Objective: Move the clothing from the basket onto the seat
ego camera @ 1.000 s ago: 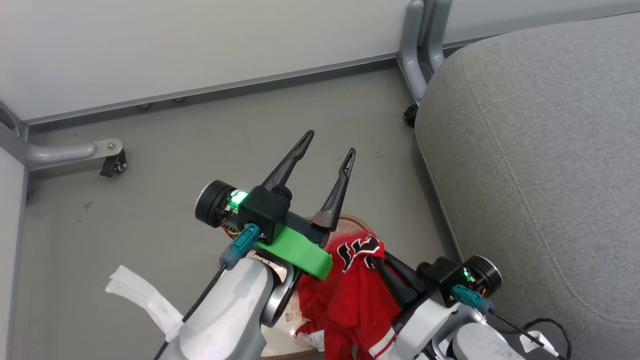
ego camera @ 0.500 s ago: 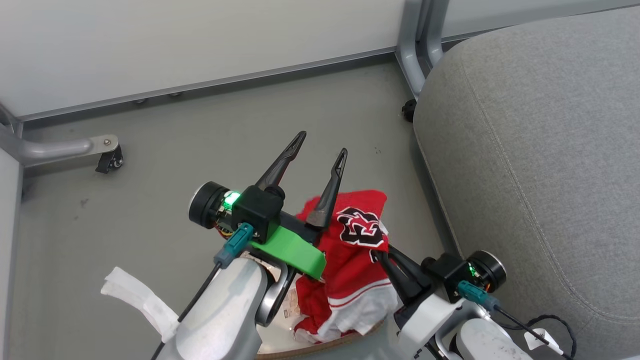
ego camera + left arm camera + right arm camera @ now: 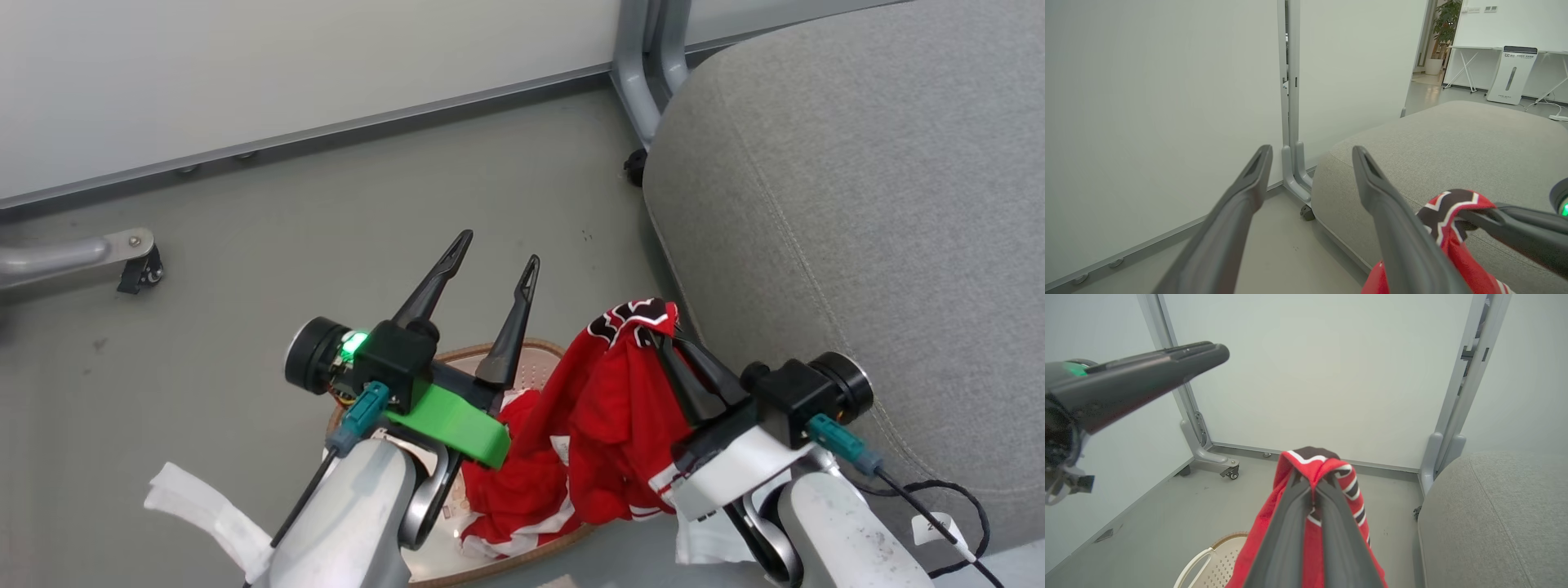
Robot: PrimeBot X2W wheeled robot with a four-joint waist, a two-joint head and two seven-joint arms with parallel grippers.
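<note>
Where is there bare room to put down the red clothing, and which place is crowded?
The seat top is all bare, from its rounded edge inward. The floor between the wall panel and the basket is bare too. Crowded: above the basket, clothing, left end effector and right end effector.

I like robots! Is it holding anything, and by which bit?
The right gripper pinches the red sports garment at a fold by its black-and-white numerals. The left gripper, fingers apart, holds nothing.

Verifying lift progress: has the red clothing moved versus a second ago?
Yes. The clothing, in the right end effector, rose off the basket rim toward the seat edge.
</note>
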